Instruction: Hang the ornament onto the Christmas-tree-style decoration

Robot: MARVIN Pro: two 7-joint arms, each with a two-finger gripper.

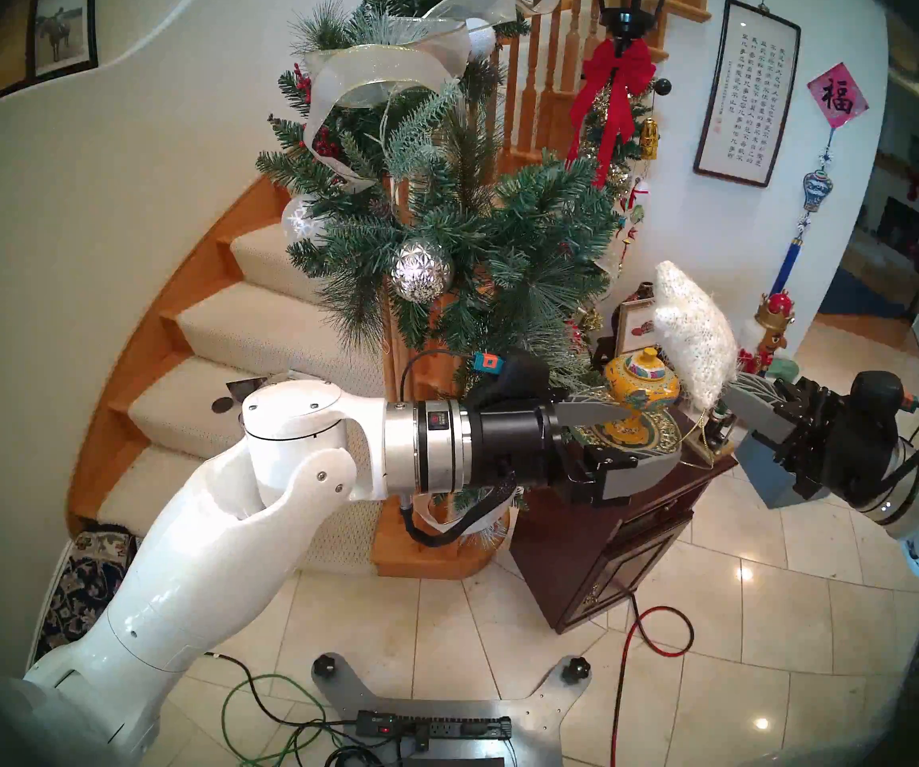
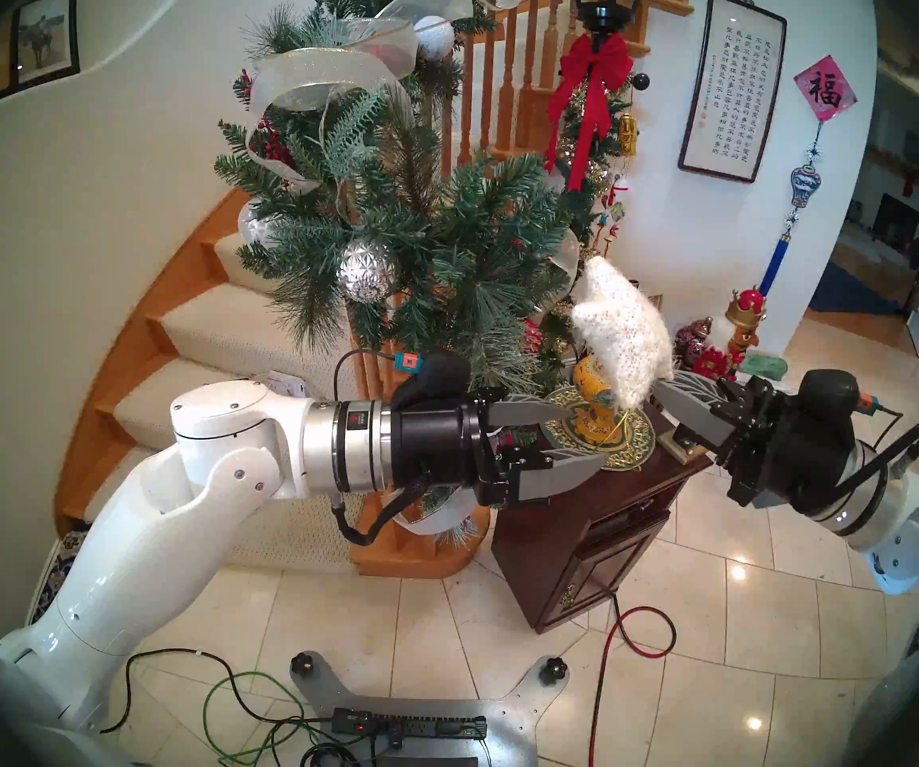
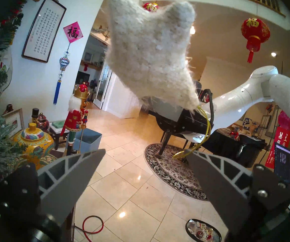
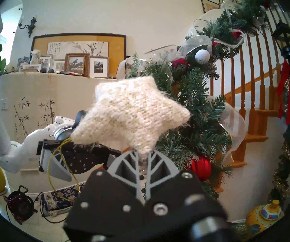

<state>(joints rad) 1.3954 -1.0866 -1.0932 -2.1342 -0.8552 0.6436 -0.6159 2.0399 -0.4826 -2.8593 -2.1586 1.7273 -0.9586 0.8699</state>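
The ornament [image 1: 692, 334] [image 2: 620, 339] [image 3: 149, 49] [image 4: 133, 114] is a fuzzy white star held up in the air right of the Christmas-tree-style decoration [image 1: 446, 223] [image 2: 390, 212] [image 4: 201, 100], a bushy green garland with silvery ribbon and balls. My right gripper [image 1: 731, 389] [image 2: 662, 387] [image 4: 144, 152] is shut on one lower point of the star. A gold string loop [image 1: 700, 439] [image 3: 205, 131] [image 4: 62, 166] dangles from another point. My left gripper [image 1: 653, 436] [image 2: 592, 435] [image 3: 145, 150] stands open just left of and below the star. The loop hangs by one of its fingertips [image 3: 193, 159].
A dark wooden cabinet [image 1: 612, 544] stands under both grippers and carries a yellow lidded jar [image 1: 639, 387] on a plate. A nutcracker [image 1: 772, 328] stands behind it. A tinsel swag with a red bow [image 1: 615, 96] hangs on the banister. Cables [image 1: 645, 638] lie on the tiled floor.
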